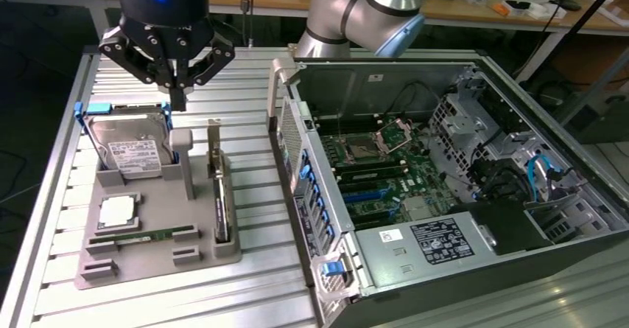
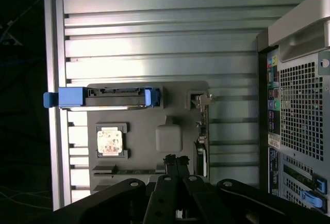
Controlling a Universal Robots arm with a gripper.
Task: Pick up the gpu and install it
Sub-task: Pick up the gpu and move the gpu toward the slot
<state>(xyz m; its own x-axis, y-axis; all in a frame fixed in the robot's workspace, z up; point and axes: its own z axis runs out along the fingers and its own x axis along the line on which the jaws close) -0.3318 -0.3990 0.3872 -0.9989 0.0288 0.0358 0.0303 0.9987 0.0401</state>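
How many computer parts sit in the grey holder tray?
4: silver hard drive with white label at the far end; silver square processor in the middle; narrow green memory stick nearer the front; thin dark gpu card on edge, exterior view's right side.

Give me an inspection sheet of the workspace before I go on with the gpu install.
Surface: slatted metal table carrying a grey parts holder and an open computer case.
Job's things: gpu standing on edge in the holder, not gripped; motherboard exposed in the case.
Clutter: hard drive, processor and memory stick, all in the holder.
Grippers: gripper shut, holding nothing, raised above the holder.
Cables: blue cable inside the case.
Surroundings: wooden benches behind the table.
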